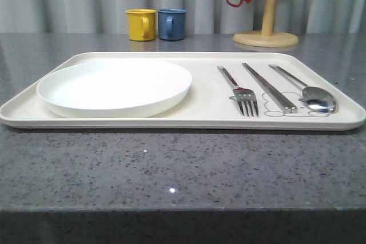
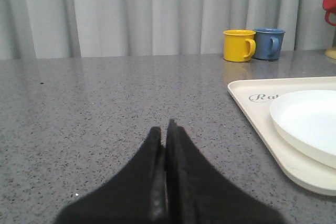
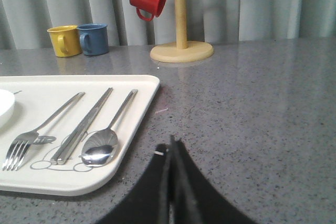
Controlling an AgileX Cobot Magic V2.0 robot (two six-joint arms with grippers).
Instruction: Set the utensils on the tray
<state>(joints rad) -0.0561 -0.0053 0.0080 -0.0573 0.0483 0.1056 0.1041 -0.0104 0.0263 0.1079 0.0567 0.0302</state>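
Already the fork (image 1: 242,93), chopsticks (image 1: 269,87) and spoon (image 1: 311,92) lie side by side on the cream tray's (image 1: 206,119) right half, beside the white plate (image 1: 114,87). Both the left gripper (image 2: 166,129) and right gripper (image 3: 172,145) rest closed and empty off the tray, suggesting the placing is done.

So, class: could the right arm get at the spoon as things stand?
Probably yes. The spoon lies outermost on the tray, beside the shut right gripper, with bare counter between.
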